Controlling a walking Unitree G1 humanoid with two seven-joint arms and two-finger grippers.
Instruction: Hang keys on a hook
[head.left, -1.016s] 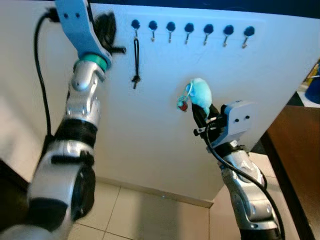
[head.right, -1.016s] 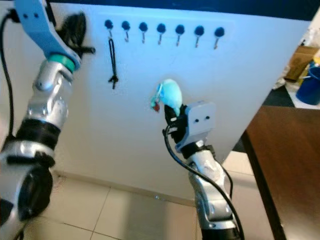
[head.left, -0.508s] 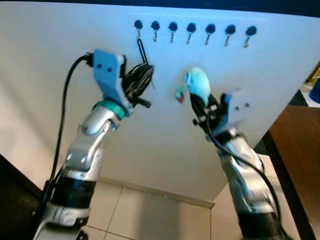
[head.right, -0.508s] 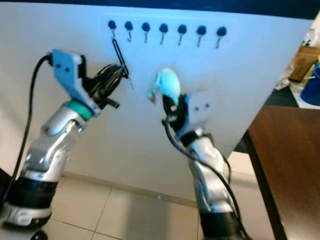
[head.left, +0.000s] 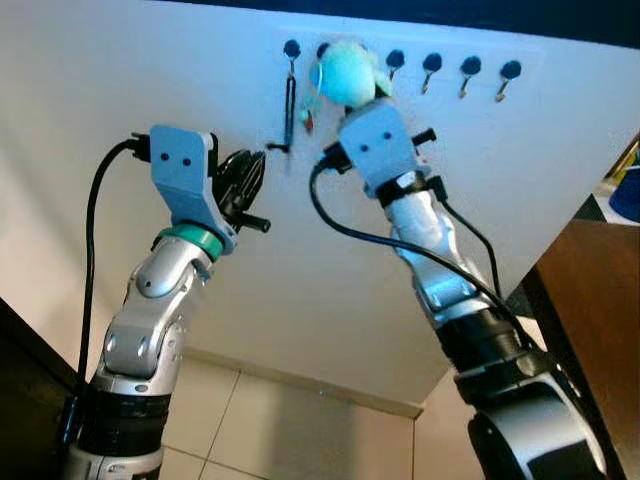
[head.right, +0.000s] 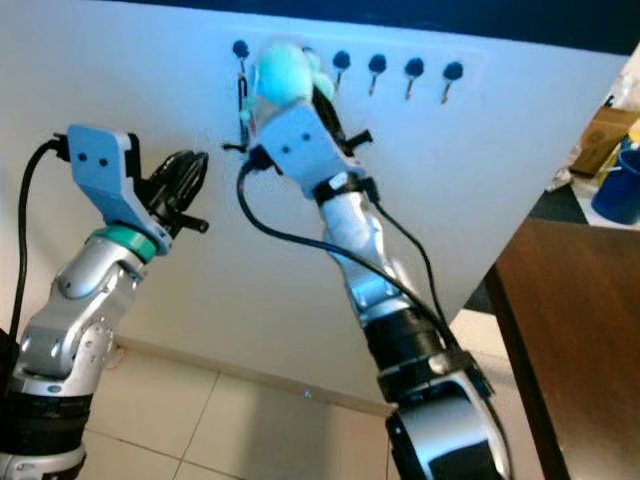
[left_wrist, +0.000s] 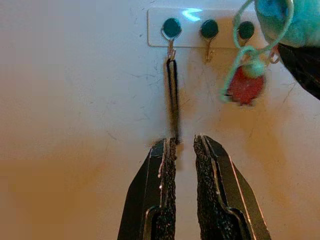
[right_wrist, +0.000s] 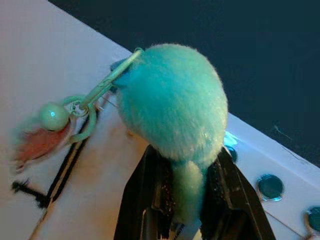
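1. Our right end effector (right_wrist: 187, 200) is clamped on the stem of the pompom (head.left: 347, 72), high at the hook rail (left_wrist: 200, 29) on the white board (head.left: 500, 200).
2. The keys' ring (right_wrist: 82, 117) and red tag (left_wrist: 245, 89) dangle left of the pompom, near the second hook (left_wrist: 209, 31).
3. We judge them light and floppy: the soft fluff gives, so the loop swings; steering the ring matters more.
4. Our left end effector (left_wrist: 186, 150), fingers nearly together and empty, hovers below the black cord (left_wrist: 173, 100) on the first hook (left_wrist: 171, 30).
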